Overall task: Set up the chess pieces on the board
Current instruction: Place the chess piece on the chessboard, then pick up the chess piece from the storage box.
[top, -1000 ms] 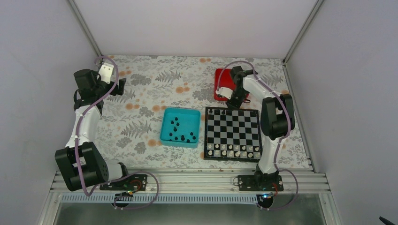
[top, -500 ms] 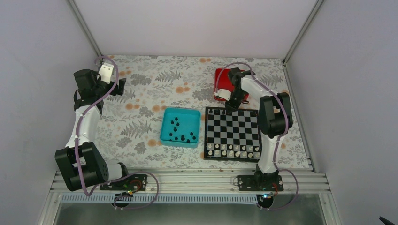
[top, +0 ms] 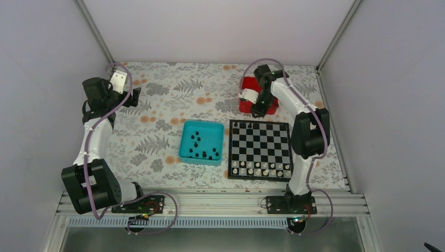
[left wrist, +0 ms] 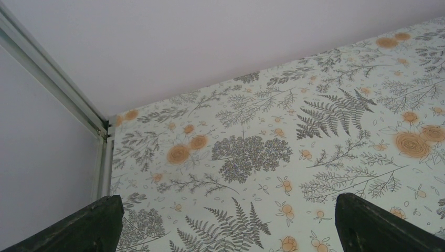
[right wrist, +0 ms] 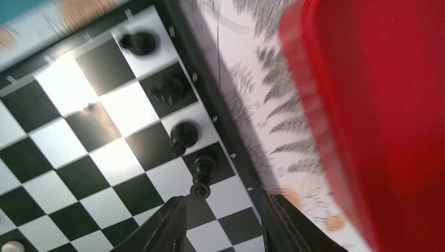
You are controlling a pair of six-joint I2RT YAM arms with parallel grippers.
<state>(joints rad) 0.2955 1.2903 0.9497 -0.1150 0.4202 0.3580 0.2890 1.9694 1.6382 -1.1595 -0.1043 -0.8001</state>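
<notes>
From above, the right arm (top: 307, 131) covers the middle of the red tray (top: 246, 106) just beyond the board (top: 261, 144), so no seeing inside it. The black pieces (top: 195, 137) left of the board and the pale ones (top: 261, 169) on its near row are way too tiny to tell types. The right wrist view is smeary: pieces along the board's edge blur, and the tray and board both run off frame. The left tool (left wrist: 226, 198) has its fingers (left wrist: 84, 226) cropped at the bottom.
</notes>
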